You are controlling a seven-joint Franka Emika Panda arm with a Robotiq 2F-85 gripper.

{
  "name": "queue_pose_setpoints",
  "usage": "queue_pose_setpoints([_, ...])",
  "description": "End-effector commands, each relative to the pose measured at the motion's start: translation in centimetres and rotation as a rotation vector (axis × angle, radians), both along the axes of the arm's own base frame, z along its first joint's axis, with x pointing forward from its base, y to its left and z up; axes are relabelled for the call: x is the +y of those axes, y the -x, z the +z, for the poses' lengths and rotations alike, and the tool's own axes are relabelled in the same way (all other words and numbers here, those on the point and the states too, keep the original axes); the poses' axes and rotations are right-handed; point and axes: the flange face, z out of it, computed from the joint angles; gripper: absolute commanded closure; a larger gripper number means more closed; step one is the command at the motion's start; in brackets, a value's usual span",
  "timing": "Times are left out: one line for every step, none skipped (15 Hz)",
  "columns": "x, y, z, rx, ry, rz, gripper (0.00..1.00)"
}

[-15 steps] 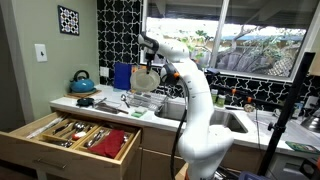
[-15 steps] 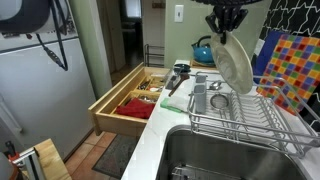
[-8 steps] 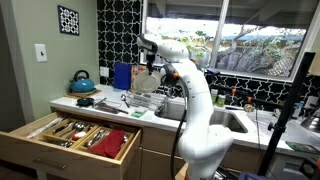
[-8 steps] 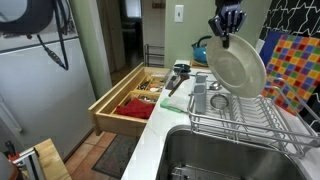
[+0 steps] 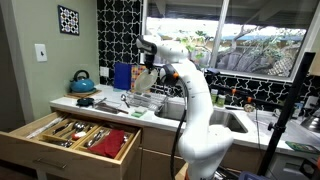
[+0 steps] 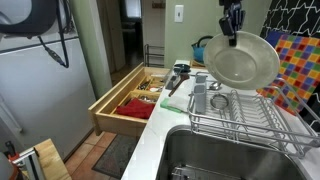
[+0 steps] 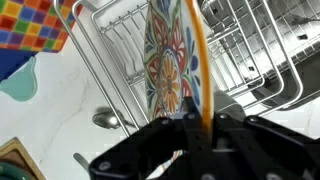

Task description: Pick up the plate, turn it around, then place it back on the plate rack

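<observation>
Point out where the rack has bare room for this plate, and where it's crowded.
The plate rack looks bare along its middle wires, right under the held plate, between the sink and the colourful panel. Its end nearest the blue kettle is crowded with small items, and the counter strip toward the open drawer holds utensils.

Arm [image 5: 197, 98]: white, rising from in front of the counter's [image 5: 108, 108] front edge, bent over at the top, reaching toward the back edge.
Wrist: turned downward, held high.
Gripper [image 6: 232, 36]: fingers pointing down, jaws clamped on the upper rim of the plate [image 6: 243, 60], one finger against each face.
</observation>
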Motion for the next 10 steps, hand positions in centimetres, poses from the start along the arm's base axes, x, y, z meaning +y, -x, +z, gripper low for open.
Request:
queue_pose_setpoints([-0.74,-0.43,-0.89,0.007,0.015,0.181,0.95])
queue_pose_setpoints([-0.87,-0.49,-1.04,0.018,0.025,0.213,0.95])
queue_pose_setpoints([-0.99,-0.57,-1.15,0.024,0.030,0.242,0.95])
queue_pose_setpoints([-1.08,-0.66,-0.98,0.020,0.044,0.265,0.95])
queue_pose_setpoints([-1.04,-0.66,-0.74,0.014,0.049,0.283,0.95])
queue_pose_setpoints([-1.03,-0.68,-0.50,0.007,0.055,0.300,0.95])
queue_pose_setpoints([-1.08,-0.75,-0.50,0.010,0.065,0.316,0.95])
queue_pose_setpoints([-1.12,-0.79,-0.60,0.015,0.070,0.333,0.95])
queue_pose_setpoints([-1.21,-0.81,-0.90,0.027,0.069,0.351,0.95])
queue_pose_setpoints([-1.34,-0.87,-1.04,0.032,0.078,0.363,0.95])
